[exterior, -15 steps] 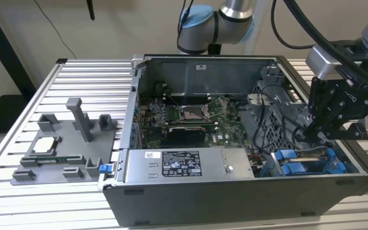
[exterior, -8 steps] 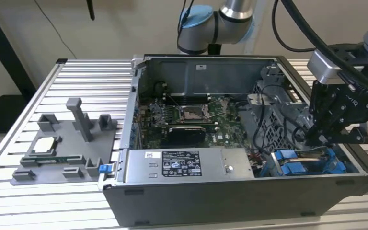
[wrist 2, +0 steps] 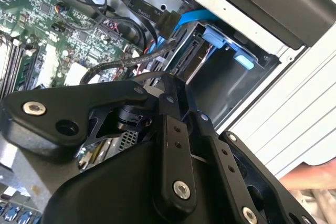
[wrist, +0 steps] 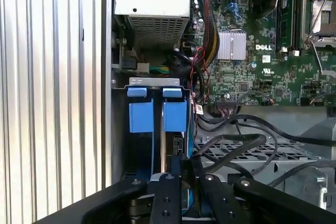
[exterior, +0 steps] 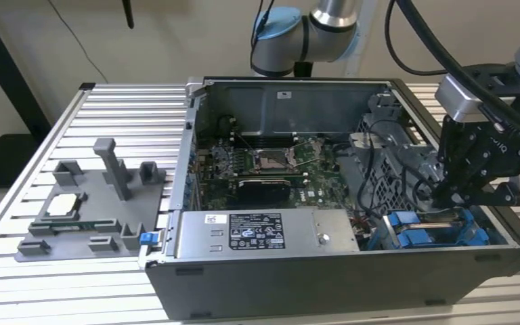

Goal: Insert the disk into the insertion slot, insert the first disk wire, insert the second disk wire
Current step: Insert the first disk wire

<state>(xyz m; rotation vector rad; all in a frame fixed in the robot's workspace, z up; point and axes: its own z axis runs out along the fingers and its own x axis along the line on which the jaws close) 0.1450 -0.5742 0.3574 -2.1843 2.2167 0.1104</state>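
Looked like you'd parked the gripper (exterior: 452,195) low inside the computer case (exterior: 332,284), at the near corner on the exterior view's right. It sat directly over the insertion slot (wrist: 155,82), which made sense, since everything this job cared about lived in that corner.

The disk (wrist 2: 193,59) seemed to be in the slot already. It stood on edge between the blue rails, with its carrier's blue tabs (wrist: 157,115) poking out toward the case wall. I'd guess it went in edge-on because the bay is only about as wide as the drive.

The gripper's tip was just beside the disk's connector end, where a bundle of black cables (wrist 2: 131,61) and a blue cable (wrist 2: 191,20) crowded in from the motherboard (exterior: 269,159) side. So my read was you were on the wire part, not the disk part. There was something dark right at the tip in the first wrist view, but I couldn't tell whether the jaws were clenched on a plug or released.

The big grey power supply (exterior: 260,233) sat along the near wall to the exterior view's left of the bay, well out of your way.
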